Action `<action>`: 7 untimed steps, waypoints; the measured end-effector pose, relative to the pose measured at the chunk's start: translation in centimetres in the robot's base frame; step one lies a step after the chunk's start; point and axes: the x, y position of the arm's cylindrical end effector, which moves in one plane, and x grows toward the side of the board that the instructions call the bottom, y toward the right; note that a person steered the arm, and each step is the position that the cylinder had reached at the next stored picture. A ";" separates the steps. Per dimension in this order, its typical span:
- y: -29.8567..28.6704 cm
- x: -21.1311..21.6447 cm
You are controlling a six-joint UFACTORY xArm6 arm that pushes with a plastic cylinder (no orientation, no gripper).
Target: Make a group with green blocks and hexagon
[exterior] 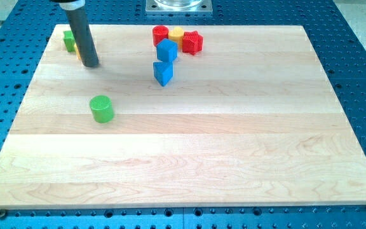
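Note:
My tip [91, 64] rests on the board near the view's top left. A green star block [69, 41] lies just up-left of the rod and is partly hidden by it. A sliver of the yellow hexagon block [79, 53] shows at the rod's left edge, next to the green star; the rod covers most of it. A green cylinder block [101, 108] stands alone lower down, below and slightly right of my tip, well apart from the other two.
At the view's top middle a red cylinder [161, 34], a yellow block [177, 34], a red star [193, 42] and a blue cube [167, 50] cluster together. A blue triangular block [162, 72] lies just below them. The wooden board [234, 146] sits on a blue perforated table.

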 end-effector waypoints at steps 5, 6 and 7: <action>11.4 16.9; 5.1 13.5; 4.6 13.8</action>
